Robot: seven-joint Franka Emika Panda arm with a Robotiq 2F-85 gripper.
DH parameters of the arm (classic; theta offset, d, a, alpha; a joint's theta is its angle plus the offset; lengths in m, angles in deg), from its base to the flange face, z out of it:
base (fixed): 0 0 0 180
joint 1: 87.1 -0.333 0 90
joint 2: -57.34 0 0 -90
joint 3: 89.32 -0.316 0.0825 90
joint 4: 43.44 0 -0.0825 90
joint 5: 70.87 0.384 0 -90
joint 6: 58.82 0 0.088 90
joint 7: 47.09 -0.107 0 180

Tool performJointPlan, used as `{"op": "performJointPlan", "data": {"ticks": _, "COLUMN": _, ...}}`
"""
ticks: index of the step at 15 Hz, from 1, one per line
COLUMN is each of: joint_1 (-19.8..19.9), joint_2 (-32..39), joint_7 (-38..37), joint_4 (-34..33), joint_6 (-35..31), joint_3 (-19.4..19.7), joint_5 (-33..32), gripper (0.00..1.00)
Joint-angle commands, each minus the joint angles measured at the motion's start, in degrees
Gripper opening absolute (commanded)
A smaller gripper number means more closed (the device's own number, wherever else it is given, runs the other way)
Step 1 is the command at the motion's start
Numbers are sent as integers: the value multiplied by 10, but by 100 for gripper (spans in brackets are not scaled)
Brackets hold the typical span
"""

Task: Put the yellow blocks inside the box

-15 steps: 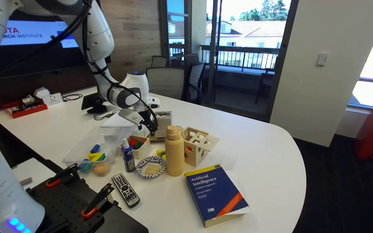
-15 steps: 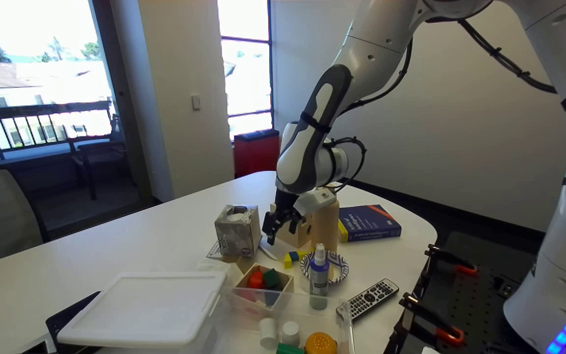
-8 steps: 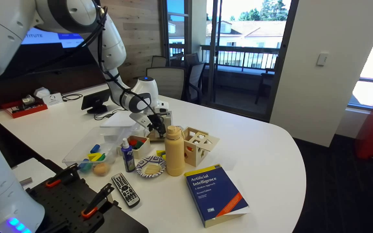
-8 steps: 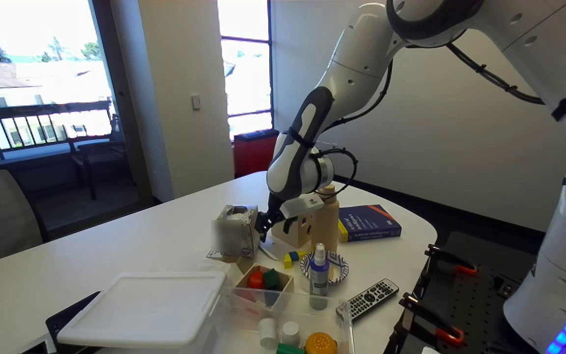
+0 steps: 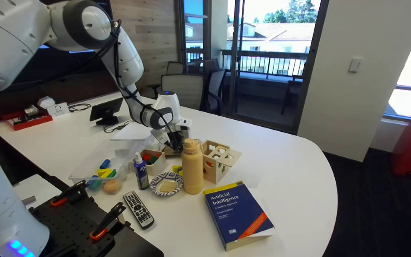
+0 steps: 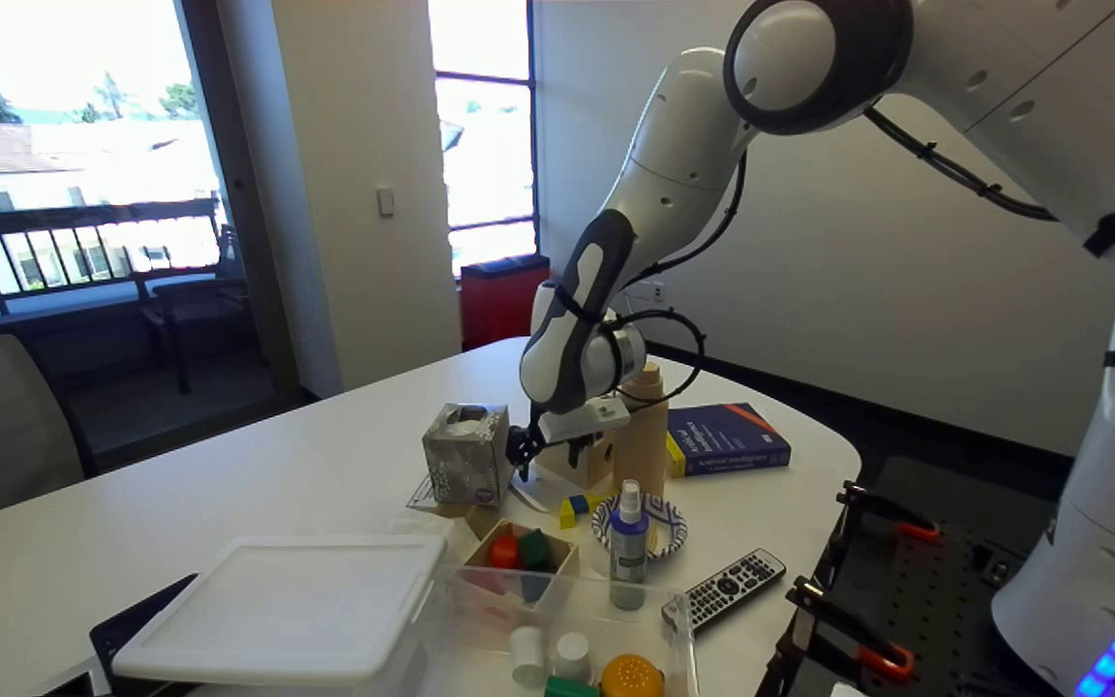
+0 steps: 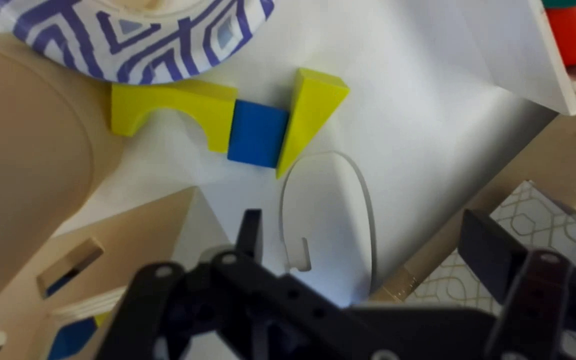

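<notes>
In the wrist view a yellow arch block (image 7: 222,117) and a yellow wedge block (image 7: 313,112) lie on the table with a blue block (image 7: 258,134) between them. A yellow block also shows in both exterior views (image 5: 177,168) (image 6: 567,514). A wooden box with shaped holes (image 5: 211,171) stands beside them; it also shows in the wrist view (image 7: 133,235). An open wooden box (image 6: 557,573) holds red and green pieces; its corner shows in the wrist view (image 7: 523,60). My gripper (image 7: 360,220) is open and empty, above the table between the holed box and a tissue box (image 6: 461,465).
A tan bottle (image 5: 193,171) stands close to the blocks, by a patterned bowl (image 5: 155,189) and a blue spray bottle (image 5: 141,173). A clear bin (image 5: 84,167) holds more pieces, some yellow. A book (image 5: 239,214) and a remote (image 5: 138,210) lie nearby.
My gripper has moved lower and sideways, from over the holed box's side toward the tissue box as seen in an exterior view. It stays open. The blocks and boxes have not moved.
</notes>
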Motion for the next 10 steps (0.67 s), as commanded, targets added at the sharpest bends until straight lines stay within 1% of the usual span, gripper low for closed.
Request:
{"op": "performJointPlan", "data": {"ticks": 1, "joint_1": -32, "joint_2": 18, "joint_7": -59, "joint_4": -21, "joint_6": 35, "joint_3": 26, "joint_5": 0, "gripper": 100}}
{"op": "performJointPlan", "data": {"ticks": 6, "joint_1": -56, "joint_2": 35, "joint_7": -112, "joint_4": -27, "joint_6": 46, "joint_3": 40, "joint_5": 2, "gripper": 100}}
{"op": "performJointPlan", "data": {"ticks": 10, "joint_1": -61, "joint_2": 50, "joint_7": -131, "joint_4": -35, "joint_6": 50, "joint_3": 46, "joint_5": 3, "gripper": 100}}
